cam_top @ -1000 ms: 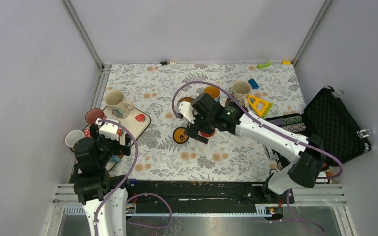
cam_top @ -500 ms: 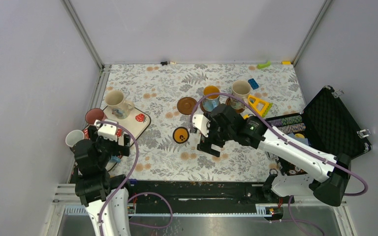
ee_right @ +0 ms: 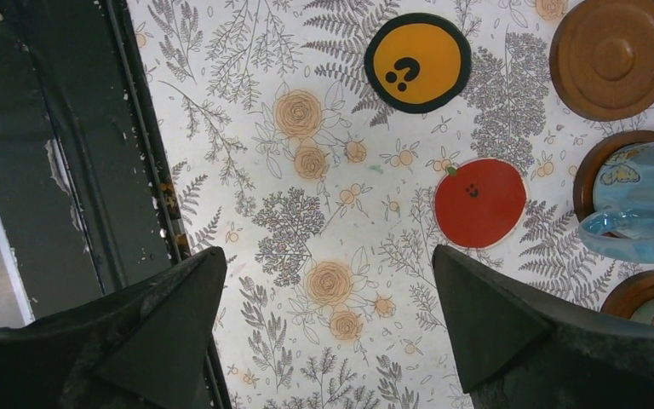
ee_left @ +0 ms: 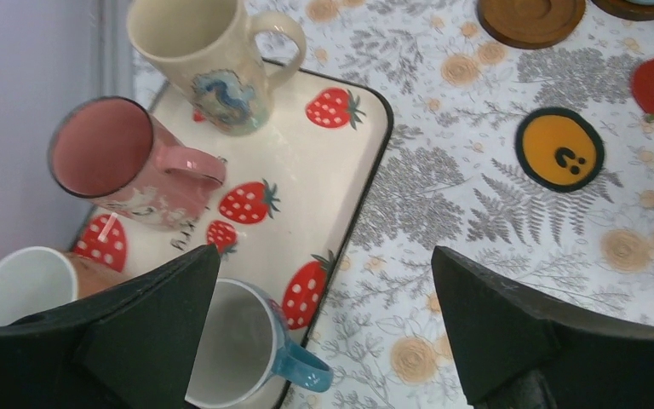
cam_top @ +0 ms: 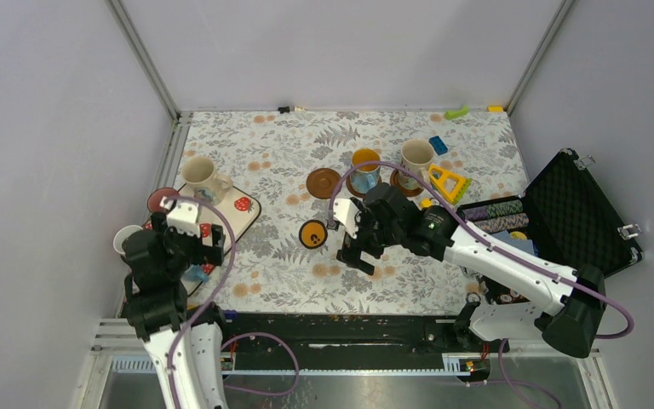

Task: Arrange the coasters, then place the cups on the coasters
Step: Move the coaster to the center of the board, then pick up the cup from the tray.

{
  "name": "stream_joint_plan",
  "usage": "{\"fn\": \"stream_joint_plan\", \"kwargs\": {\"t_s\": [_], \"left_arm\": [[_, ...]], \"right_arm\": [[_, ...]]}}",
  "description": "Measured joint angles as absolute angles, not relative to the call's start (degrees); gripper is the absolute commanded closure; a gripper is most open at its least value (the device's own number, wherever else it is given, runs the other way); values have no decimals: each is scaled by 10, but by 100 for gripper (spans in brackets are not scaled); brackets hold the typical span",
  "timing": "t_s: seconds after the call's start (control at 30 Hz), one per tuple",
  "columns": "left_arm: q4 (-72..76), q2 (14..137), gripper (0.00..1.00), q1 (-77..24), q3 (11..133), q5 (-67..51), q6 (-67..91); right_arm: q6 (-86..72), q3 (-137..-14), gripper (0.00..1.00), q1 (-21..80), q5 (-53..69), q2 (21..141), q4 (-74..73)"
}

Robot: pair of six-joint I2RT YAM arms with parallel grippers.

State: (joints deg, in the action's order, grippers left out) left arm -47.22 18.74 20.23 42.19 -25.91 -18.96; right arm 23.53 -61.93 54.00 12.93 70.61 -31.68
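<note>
My right gripper (cam_top: 356,249) (ee_right: 329,256) hangs open over bare tablecloth near the front edge. Just beyond it lies the red coaster (ee_right: 479,203), then the orange black-rimmed coaster (cam_top: 312,233) (ee_right: 417,50) and a bare brown coaster (cam_top: 324,181) (ee_right: 613,55). A blue cup with a yellow inside (cam_top: 366,166) and a cream cup (cam_top: 415,158) each stand on a brown coaster. My left gripper (cam_top: 183,234) (ee_left: 324,256) is open above the strawberry tray's (ee_left: 324,179) near corner. A cream cup (ee_left: 213,60), a pink cup (ee_left: 128,166), a white cup (ee_left: 21,285) and a blue-handled cup (ee_left: 238,349) stand there.
An open black case (cam_top: 583,213) with rows of poker chips (cam_top: 498,210) sits at the right. A yellow triangle toy (cam_top: 449,181), a blue block (cam_top: 438,145) and a green piece (cam_top: 456,112) lie at the back right. A black rail (ee_right: 51,170) runs along the near edge.
My right gripper has drawn back from over the red coaster towards the near edge, empty. The left gripper has stayed in place over the tray.
</note>
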Motion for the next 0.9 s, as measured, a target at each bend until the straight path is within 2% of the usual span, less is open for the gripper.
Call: {"fn": "stream_joint_plan", "kwargs": {"t_s": [0.07, 0.17, 0.27, 0.47, 0.63, 0.77, 0.9], "left_arm": [[-479, 239, 1, 202, 444, -264, -184], [-512, 371, 1, 195, 538, -284, -181], [-503, 489, 1, 141, 644, -283, -183], [-487, 691, 1, -78, 803, -109, -182], [-464, 867, 1, -145, 894, -3, -183], [-467, 951, 1, -152, 919, 36, -184], [-480, 952, 1, -152, 907, 50, -180]], "right_arm": [[235, -616, 0, 537, 128, 706, -313], [234, -610, 0, 514, 128, 703, -304], [233, -608, 0, 487, 119, 699, -300], [226, -599, 0, 423, 123, 674, -290], [218, -597, 0, 392, 133, 672, -286], [216, -595, 0, 390, 145, 676, -281], [216, -592, 0, 390, 150, 679, -279]]}}
